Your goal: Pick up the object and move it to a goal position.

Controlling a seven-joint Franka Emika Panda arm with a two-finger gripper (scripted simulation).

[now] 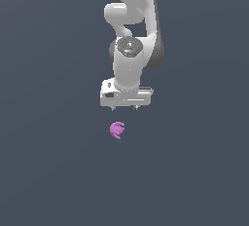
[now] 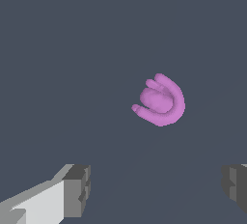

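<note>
The object (image 1: 117, 130) is a tiny magenta-purple curled, hook-like lump lying on the flat grey surface, just in front of the arm in the exterior view. It also shows in the wrist view (image 2: 160, 101), with small prongs curling around a rounded middle. My white gripper (image 1: 124, 108) hangs above and behind it, slightly toward the exterior view's right, apart from it. Its two fingers (image 2: 77, 190) stand wide apart and hold nothing. The object lies beyond the fingertips in the wrist view, not between them.
The white arm (image 1: 130, 30) rises behind the gripper. The grey surface (image 1: 48, 171) spreads on all sides with no other thing on it.
</note>
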